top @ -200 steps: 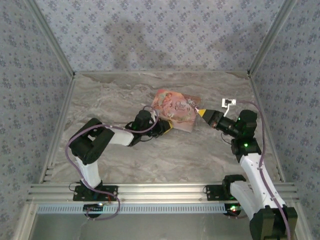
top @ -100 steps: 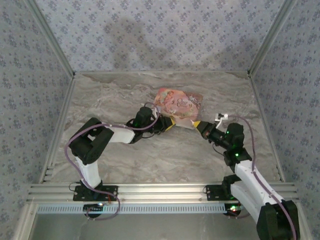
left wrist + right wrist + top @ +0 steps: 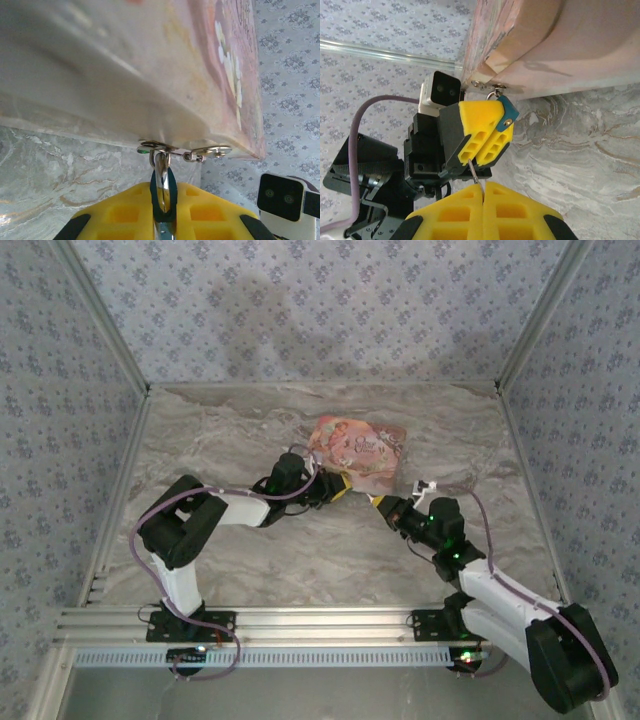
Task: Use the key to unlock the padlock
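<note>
left gripper (image 3: 162, 202) — padlock (image 3: 161, 170) between jaws | right gripper (image 3: 482, 186) — key (image 3: 472, 170) pinched, tip out

A robot test cell: wallpapered panels (image 3: 300, 300), aluminium framing (image 3: 320, 623), marble-print tabletop (image 3: 220, 430).

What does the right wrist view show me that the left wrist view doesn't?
Right wrist adds the key, pinched in the shut right gripper and pointing toward the left gripper. Left wrist adds a close look at the shackle of the padlock looped through a hasp ring. Both share the pink box, the padlock and the marbled table.
</note>
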### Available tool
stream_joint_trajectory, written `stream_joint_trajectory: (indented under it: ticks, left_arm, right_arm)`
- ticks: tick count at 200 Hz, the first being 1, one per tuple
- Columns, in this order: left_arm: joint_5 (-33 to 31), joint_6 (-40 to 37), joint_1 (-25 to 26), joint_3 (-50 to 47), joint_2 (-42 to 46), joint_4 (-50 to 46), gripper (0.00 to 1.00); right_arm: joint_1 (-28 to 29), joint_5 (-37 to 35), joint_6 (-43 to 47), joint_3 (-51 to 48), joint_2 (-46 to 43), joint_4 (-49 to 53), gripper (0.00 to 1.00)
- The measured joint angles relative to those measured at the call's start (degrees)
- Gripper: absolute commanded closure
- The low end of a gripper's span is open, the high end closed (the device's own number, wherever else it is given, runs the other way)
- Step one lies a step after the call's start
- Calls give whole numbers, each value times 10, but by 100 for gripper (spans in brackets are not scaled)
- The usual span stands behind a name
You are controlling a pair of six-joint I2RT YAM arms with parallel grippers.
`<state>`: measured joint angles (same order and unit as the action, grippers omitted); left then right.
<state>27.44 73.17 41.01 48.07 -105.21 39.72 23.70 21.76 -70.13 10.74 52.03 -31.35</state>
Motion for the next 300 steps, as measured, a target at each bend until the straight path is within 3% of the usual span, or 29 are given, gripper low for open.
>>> stream_joint_trajectory:
  ticks: [85,183,229,300]
  left_arm:
    - [0,0,1,1,0,4,88]
    - [2,5,4,1,0,13,88]
    - [2,9,4,1,-3,25,88]
    - [3,11,4,1,-3,35,88]
  right_arm:
    - [40,-55,-36,-5,87,-56,100]
    - [60,-61,-60,8,213,-158,100]
    - [61,-47,-33,9,193,-177,100]
    - [47,-2,72,19,8,-132,100]
